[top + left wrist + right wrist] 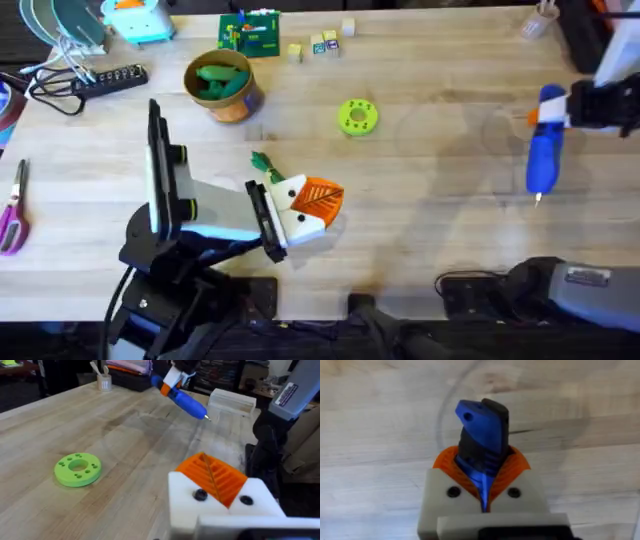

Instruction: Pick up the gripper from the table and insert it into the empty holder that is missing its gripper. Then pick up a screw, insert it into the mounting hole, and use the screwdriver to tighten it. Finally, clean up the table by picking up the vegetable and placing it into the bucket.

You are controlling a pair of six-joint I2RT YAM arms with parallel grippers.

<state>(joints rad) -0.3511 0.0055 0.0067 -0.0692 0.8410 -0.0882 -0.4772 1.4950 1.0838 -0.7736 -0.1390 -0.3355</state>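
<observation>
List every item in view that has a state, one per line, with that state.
screwdriver: gripped in the right claw, lifted off the table, tip pointing down
orange gripper: seated in the white holder at the left arm's tip
bucket: upright, green pieces inside
vegetable: lying on the table beside the holder, not in the bucket
green disc: lying flat on the table
</observation>
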